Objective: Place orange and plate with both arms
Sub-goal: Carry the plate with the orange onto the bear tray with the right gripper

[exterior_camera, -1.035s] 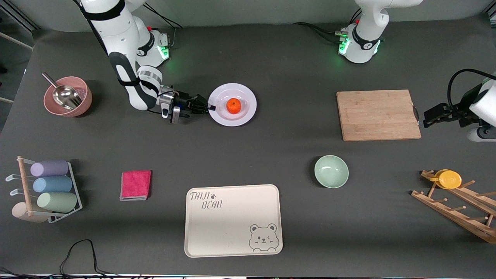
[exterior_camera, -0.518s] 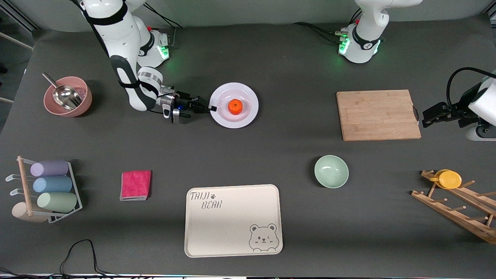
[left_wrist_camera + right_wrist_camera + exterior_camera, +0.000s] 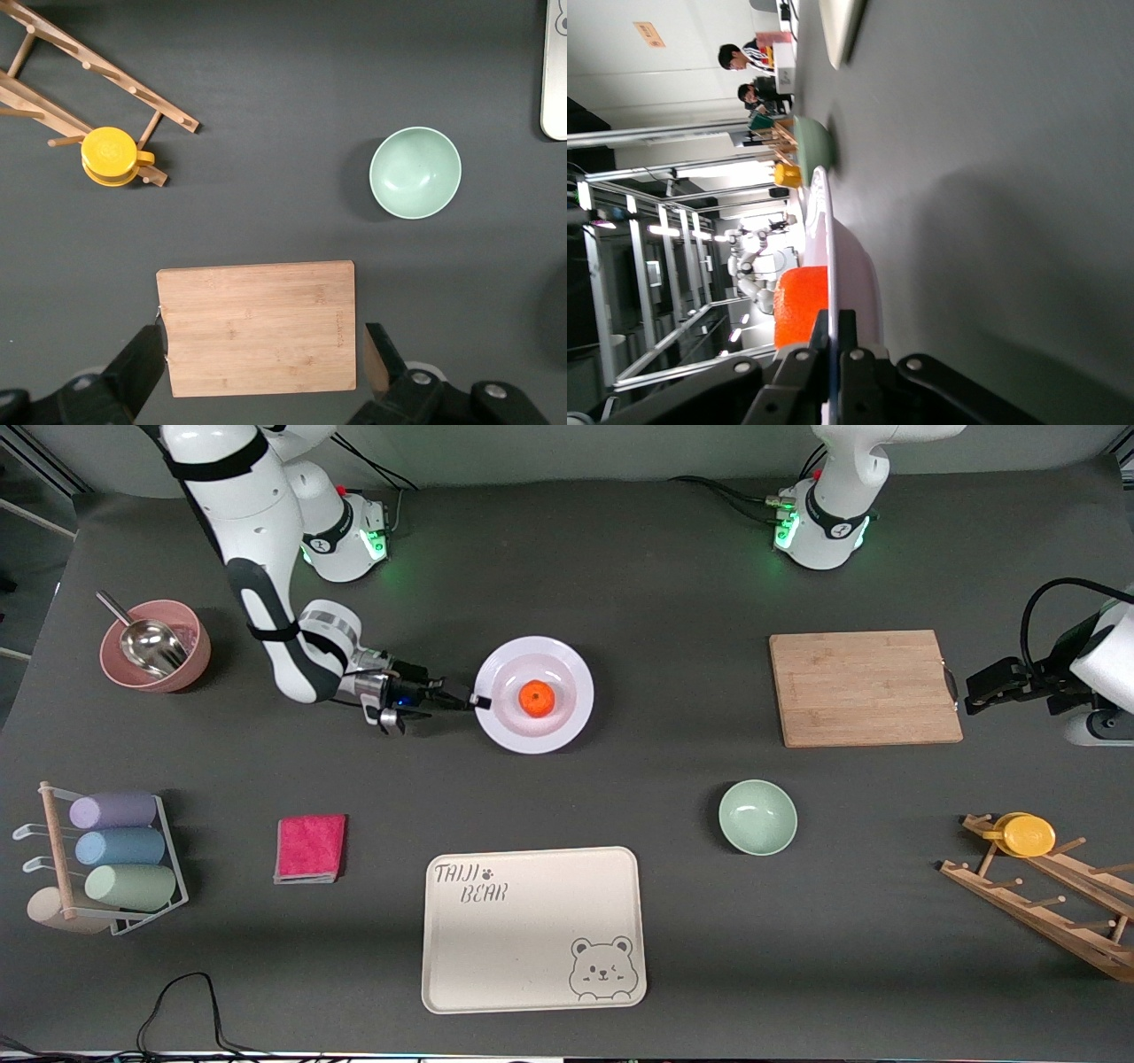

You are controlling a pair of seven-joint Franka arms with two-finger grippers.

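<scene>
Your right gripper (image 3: 478, 702) has its jaws clamped on the plate (image 3: 567, 713) rim w/ the orange (image 3: 536, 698) riding in it, while left gripper (image 3: 974, 695) waits, jaws wide & empty, beside the cutting board (image 3: 864, 688).

Cutting board (image 3: 864, 687), green bowl (image 3: 757, 817), bear tray (image 3: 532, 928), pink cloth (image 3: 310, 848) lying on table; scoop sitting in pink bowl (image 3: 156, 646).

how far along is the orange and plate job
Done: the orange sits on the white plate. In hand: the right gripper is shut on the plate's rim, lifting it off the table. Left: setting the plate down; the open left gripper waits beside the cutting board.
</scene>
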